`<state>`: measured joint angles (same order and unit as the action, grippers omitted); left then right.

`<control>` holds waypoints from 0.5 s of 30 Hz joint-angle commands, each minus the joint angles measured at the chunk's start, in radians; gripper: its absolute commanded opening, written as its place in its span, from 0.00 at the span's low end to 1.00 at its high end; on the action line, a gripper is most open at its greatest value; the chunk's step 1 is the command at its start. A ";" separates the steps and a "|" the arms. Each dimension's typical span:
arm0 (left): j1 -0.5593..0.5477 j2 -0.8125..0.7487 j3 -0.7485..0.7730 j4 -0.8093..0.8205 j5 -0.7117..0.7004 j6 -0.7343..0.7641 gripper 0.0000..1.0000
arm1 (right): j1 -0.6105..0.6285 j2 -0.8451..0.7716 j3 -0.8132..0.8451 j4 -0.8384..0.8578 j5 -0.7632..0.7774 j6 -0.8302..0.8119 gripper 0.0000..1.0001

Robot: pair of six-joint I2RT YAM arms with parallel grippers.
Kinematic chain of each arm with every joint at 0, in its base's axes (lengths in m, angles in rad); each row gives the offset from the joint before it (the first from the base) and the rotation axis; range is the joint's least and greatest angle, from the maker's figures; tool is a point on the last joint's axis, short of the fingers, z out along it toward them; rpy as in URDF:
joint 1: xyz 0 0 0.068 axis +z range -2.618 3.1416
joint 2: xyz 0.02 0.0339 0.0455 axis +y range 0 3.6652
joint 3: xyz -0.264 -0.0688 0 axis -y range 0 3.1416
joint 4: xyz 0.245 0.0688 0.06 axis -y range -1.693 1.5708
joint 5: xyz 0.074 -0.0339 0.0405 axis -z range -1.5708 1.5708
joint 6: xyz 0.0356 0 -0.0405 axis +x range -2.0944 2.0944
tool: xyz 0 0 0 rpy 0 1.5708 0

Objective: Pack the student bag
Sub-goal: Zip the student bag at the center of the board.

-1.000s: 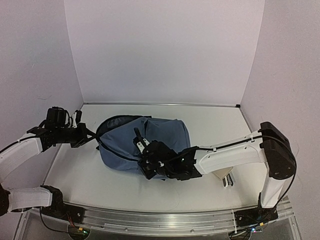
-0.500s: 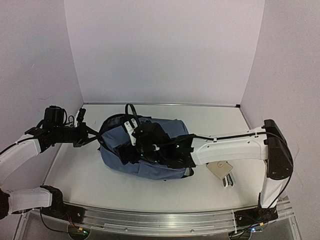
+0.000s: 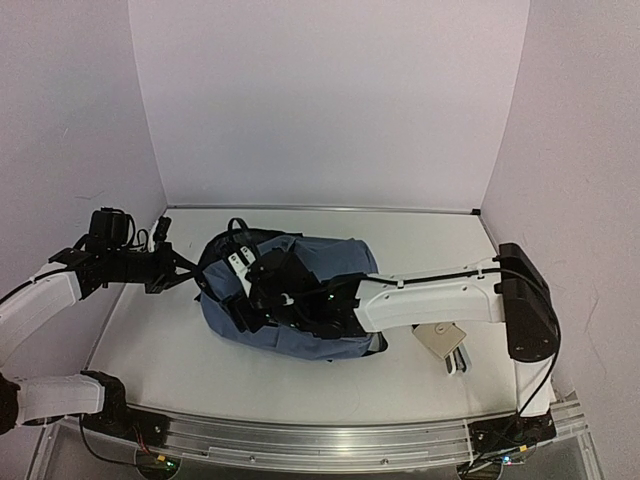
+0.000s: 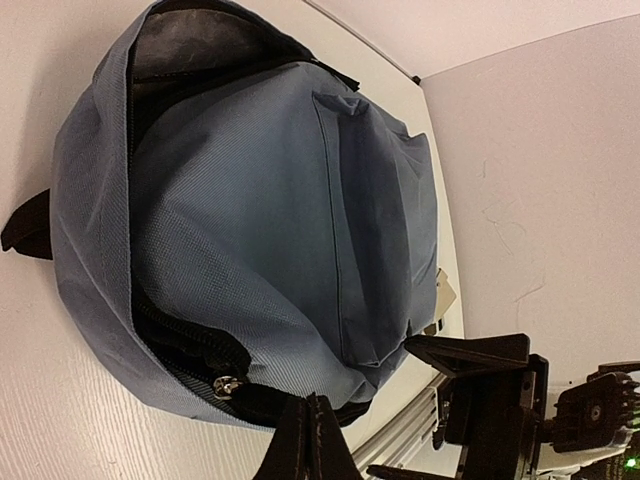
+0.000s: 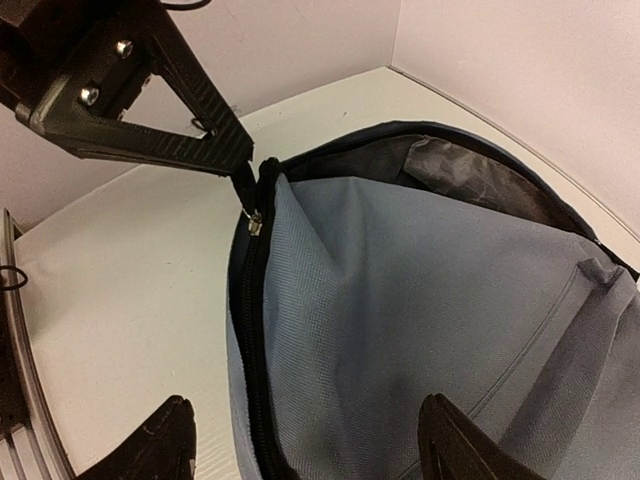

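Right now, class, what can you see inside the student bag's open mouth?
Inside the student bag only grey lining shows; no packed item is visible. The bag's own fabric covers the deeper interior, so anything there cannot be seen.

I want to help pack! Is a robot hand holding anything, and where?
The left gripper pinches the soft slate-blue fabric backpack at its zipper edge, beside the opening. The right gripper holds nothing.

The right arm (image 3: 430, 300) hides the middle of the student bag (image 3: 340, 262). A beige thing (image 3: 438, 338) near the counter's (image 3: 420, 238) right edge, half under that arm, is too small to tell.
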<state>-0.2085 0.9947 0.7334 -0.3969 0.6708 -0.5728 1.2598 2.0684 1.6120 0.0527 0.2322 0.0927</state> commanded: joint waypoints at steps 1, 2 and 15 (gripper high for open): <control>-0.003 0.000 0.049 0.038 0.040 0.002 0.00 | 0.018 0.064 0.103 -0.003 -0.025 -0.023 0.74; -0.003 0.000 0.051 0.041 0.043 0.004 0.00 | 0.018 0.076 0.121 -0.008 -0.024 -0.028 0.73; -0.003 -0.018 0.056 0.050 0.068 -0.008 0.00 | 0.018 0.253 0.314 -0.087 0.090 -0.143 0.24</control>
<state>-0.2085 0.9981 0.7334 -0.3947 0.6978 -0.5762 1.2755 2.2961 1.8602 -0.0003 0.2537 -0.0084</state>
